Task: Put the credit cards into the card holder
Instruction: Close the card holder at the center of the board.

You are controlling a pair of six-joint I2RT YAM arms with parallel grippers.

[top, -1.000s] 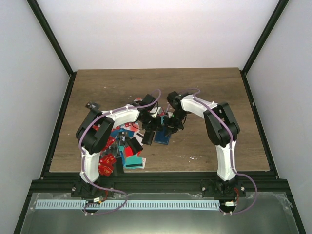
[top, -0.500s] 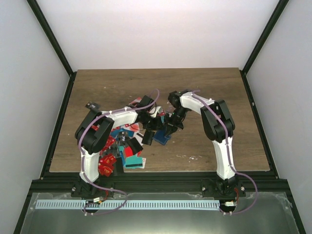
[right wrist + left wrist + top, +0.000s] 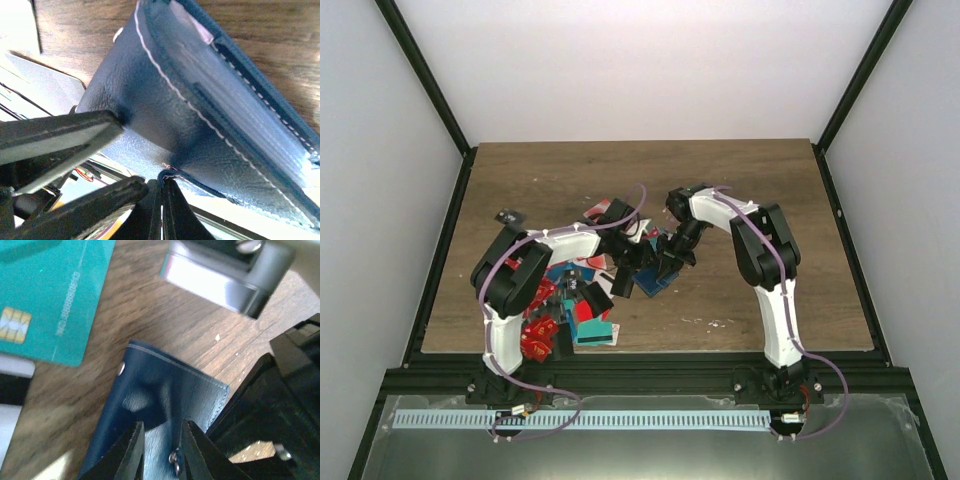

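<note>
The dark blue card holder (image 3: pixel 650 283) is held by my right gripper at the table's middle, tilted up off the wood. My left gripper (image 3: pixel 628 268) is opening at a part of it by the metal clasp stud; in the left wrist view the gripper (image 3: pixel 162 440) has blue leather (image 3: pixel 165 395) between its fingers. My right gripper (image 3: pixel 666 263) is shut on a thin flap edge; in the right wrist view the gripper (image 3: pixel 161 187) pinches the holder (image 3: pixel 200 110), whose pocket gapes open. The credit cards (image 3: pixel 570 300) lie heaped under the left arm. A teal card (image 3: pixel 45 300) lies flat nearby.
Red cards (image 3: pixel 535 340) and a teal card (image 3: pixel 597 335) lie near the table's front left edge. A small black object (image 3: pixel 506 216) sits at the left. Black frame rails (image 3: pixel 640 362) and white walls bound the wooden table (image 3: pixel 740 190). The right arm's black body (image 3: pixel 285 405) is close beside the left gripper.
Both grippers have stayed about where they were at the card holder, and the holder has tilted more. The card heap has not moved.
</note>
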